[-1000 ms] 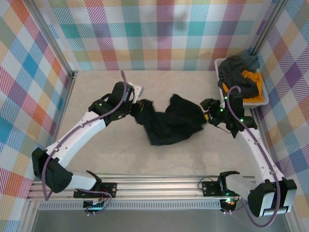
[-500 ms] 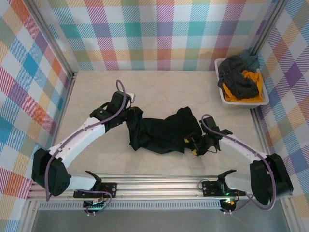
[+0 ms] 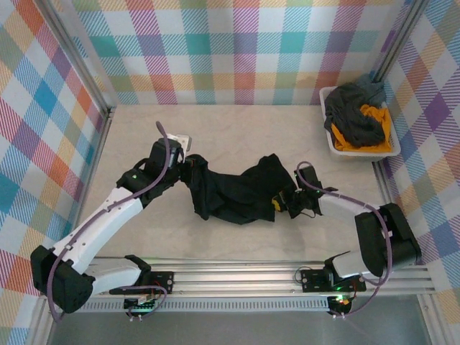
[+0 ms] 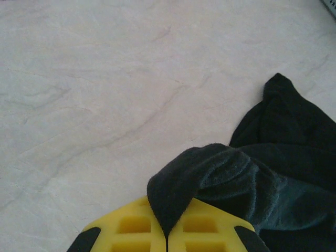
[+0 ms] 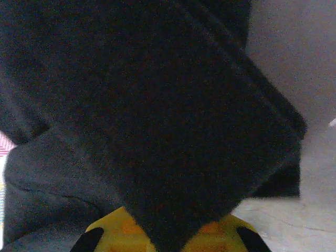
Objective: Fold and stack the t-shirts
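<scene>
T-shirts you can count: four, namely one black t-shirt (image 3: 237, 194), one dark grey t-shirt (image 3: 353, 118), one orange-yellow t-shirt (image 3: 372, 138) and one blue-grey t-shirt.
Containers: one white tub (image 3: 363, 153), at the far right corner of the tabletop (image 3: 237, 129).
Tub contents: the dark grey t-shirt is heaped on top, and the orange-yellow t-shirt shows beneath it along the near and right sides, and the blue-grey t-shirt at the far right. You cannot tell whether more lies under them.
Black t-shirt: it lies bunched in a crumpled band across the middle of the tabletop, stretched between your two arms and well apart from the tub.
Left fingers (image 4: 157, 239): closed together, with a rolled fold of the black t-shirt's left end pinched between the yellow tips.
Right fingers (image 3: 277, 206): closed on the black t-shirt's right end. In your right wrist view the cloth comes up from between the tips and drapes over them.
</scene>
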You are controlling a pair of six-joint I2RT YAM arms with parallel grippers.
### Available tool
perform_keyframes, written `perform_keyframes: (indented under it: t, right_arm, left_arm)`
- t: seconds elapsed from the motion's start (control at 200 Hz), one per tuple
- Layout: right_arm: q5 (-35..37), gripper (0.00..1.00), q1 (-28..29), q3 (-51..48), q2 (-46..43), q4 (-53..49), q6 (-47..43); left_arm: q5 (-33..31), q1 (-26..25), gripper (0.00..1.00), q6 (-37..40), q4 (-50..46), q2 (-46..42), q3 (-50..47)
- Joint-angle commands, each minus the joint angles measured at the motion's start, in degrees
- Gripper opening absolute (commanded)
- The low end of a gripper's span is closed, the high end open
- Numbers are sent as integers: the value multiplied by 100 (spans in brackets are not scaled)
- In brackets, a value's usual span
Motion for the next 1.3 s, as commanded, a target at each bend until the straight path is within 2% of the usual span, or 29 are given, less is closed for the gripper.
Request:
perform_keyframes:
  t: [0.0, 0.145, 0.385, 0.5, 0.62, 0.665, 0.73, 0.78, 0.84, 0.965, 1.045, 1.07, 1.11, 1.16, 1.18, 1.234, 1.299]
  right_arm:
    - [574, 0, -129, 869, -689, -716, -529]
    - [864, 0, -411, 2181, -1120, -1829, -1302]
    - [854, 0, -879, 4069, -1255, -2934, -2218]
    - [866, 0, -931, 4506, -1389, -3277, -2509]
    - [928, 0, -933, 4448, -1464, -3241, -2628]
    - [884, 7, -933, 4289, -1400, -3099, -2611]
    - [731, 37, -933, 3881, -1228, -2762, -2460]
    - [592, 49, -935, 3682, -985, -2644, -2377]
    - [414, 54, -942, 3574, -670, -2610, -2412]
    - [114, 56, -904, 3036, -392, -2383, -2415]
    - [94, 56, -744, 2507, -480, -2193, -2380]
    - [128, 56, -696, 2401, -508, -2184, -2384]
    - [186, 56, -619, 2170, -573, -2149, -2377]
    - [216, 56, -561, 1886, -647, -2048, -2301]
    - [216, 56, -549, 1773, -670, -2002, -2268]
    - [239, 56, -522, 1541, -695, -1925, -2232]
    - [302, 54, -503, 1337, -684, -1849, -2205]
  left_arm:
    - [-57, 90, 0, 2, 236, -300, 258]
    - [-108, 274, 0, -69, 376, -469, 652]
    - [-187, 409, 0, -271, 910, -883, 1160]
    - [-306, 418, 0, -296, 1031, -1109, 1127]
    - [-334, 422, 0, -310, 1065, -1192, 944]
    - [-483, 427, 0, -289, 1016, -1129, 828]
    - [-852, 479, 0, -273, 948, -944, 546]
    - [-1245, 568, 0, -322, 824, -740, 289]
    - [-1520, 782, 0, -538, 536, -462, 84]
    - [-992, 1185, 0, -736, 415, -20, -589]
    - [-1196, 1248, 0, -839, 316, 151, -941]
    - [-1393, 1273, 6, -927, 189, 190, -1003]
    - [-1679, 1325, 28, -1091, -48, 212, -1044]
    - [-2041, 1349, 50, -1302, -365, 154, -1046]
    - [-2152, 1350, 56, -1395, -483, 101, -1021]
    - [-2157, 1318, 63, -1509, -654, -89, -939]
    - [-1484, 1070, 65, -1289, -364, -282, -894]
